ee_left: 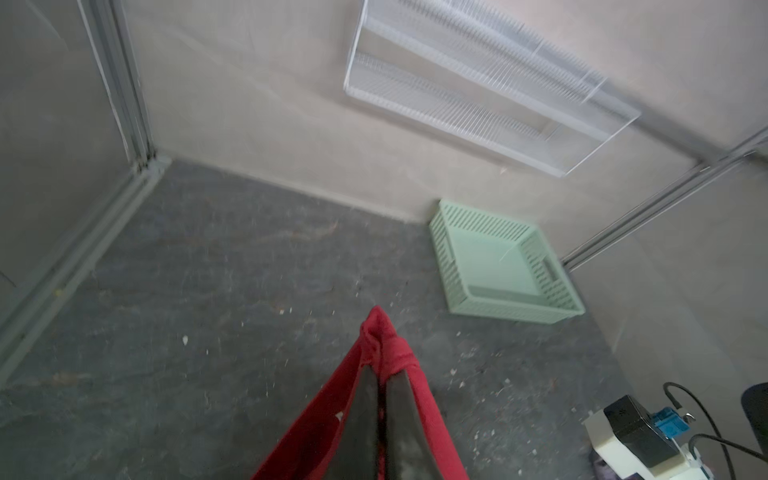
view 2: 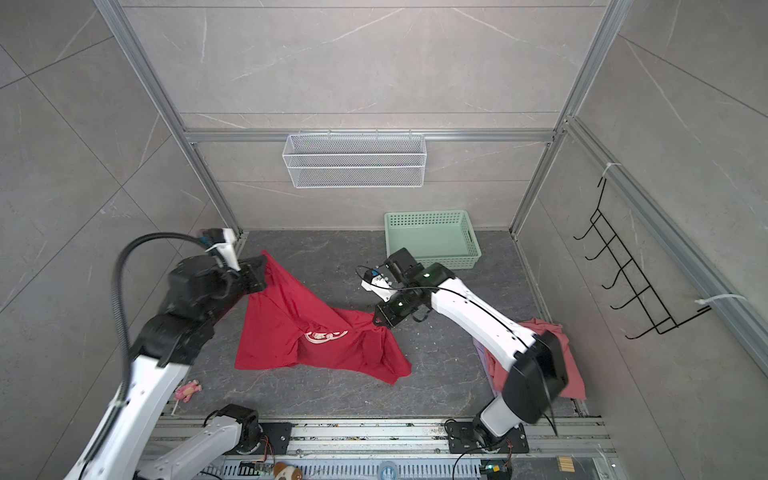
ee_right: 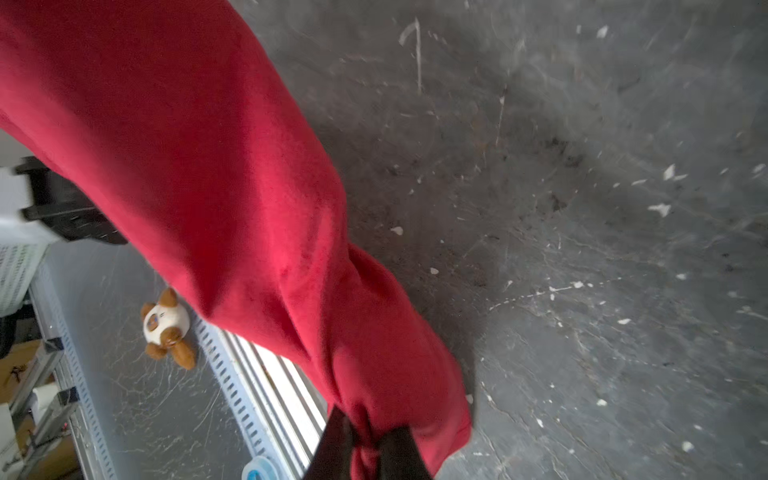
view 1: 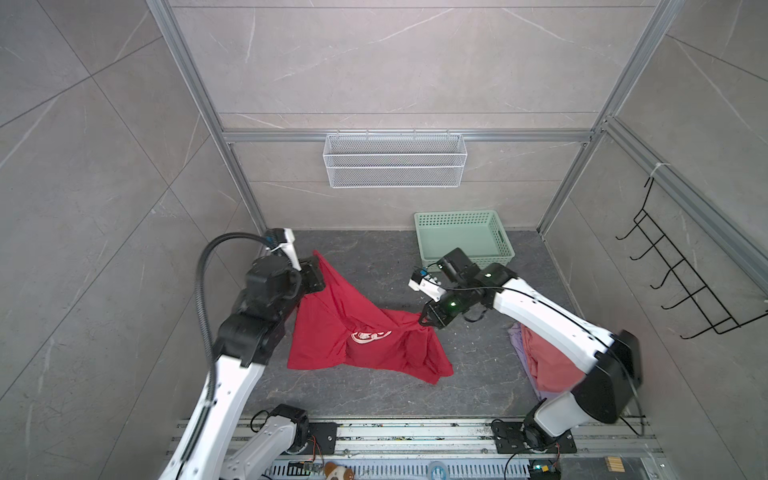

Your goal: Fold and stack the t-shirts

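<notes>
A shirt point(view 1: 332, 332) sprawls across the middle of the table point(view 1: 374, 266). It stretches between the left gripper point(view 1: 318, 268) at its far left corner and the right gripper point(view 1: 426, 324) at its right. Behind that gripper sits a basket point(view 1: 505, 239), at the back; a heap of shirts point(view 1: 548, 370) lies at the table's right edge.

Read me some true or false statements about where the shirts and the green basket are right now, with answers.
The mint-green perforated plastic basket holds nothing. True.
The bright red cloth t-shirt lies folded flat. False: it is crumpled, held up by the left gripper and the right gripper.
The left gripper's fingers pinch red cloth. True.
The salmon-pink cloth t-shirt sits inside the basket. False: it lies heaped on the dark table beneath the right arm.
</notes>
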Controlling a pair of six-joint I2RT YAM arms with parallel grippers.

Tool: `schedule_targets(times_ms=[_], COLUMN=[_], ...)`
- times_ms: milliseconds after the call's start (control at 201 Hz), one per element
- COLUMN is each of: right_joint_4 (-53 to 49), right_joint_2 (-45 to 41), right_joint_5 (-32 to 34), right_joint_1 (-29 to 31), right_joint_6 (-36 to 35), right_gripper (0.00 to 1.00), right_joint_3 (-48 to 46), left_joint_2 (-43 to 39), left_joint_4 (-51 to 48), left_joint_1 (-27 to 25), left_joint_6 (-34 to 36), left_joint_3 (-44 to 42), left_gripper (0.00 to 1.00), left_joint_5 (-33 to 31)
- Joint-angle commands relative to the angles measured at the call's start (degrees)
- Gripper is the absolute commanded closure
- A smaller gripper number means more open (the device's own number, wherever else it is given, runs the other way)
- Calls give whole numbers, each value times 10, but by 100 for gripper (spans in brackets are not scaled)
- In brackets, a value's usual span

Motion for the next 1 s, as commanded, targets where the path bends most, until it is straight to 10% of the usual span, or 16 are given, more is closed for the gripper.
schedule_targets(times_ms=[0,124,438,990], right_joint_4=[40,28,84,290], right_joint_2=[103,202,87,-66], right_joint_5=[85,188,243,234], right_joint_1=[-11,-15,12,155], right_joint_6=[-5,29,103,396], right_gripper=[64,59,54,46], right_joint_3=[66,161,43,-227], left_joint_2=[103,243,366,159], left_joint_4=[51,54,3,12], left_joint_1=[9,31,65,76], left_joint_6=[-16,-2,13,-147], left_joint_3=[-12,38,117,-195], left_gripper=[100,99,30,37], left_joint_5=[-16,-25,-97,-17])
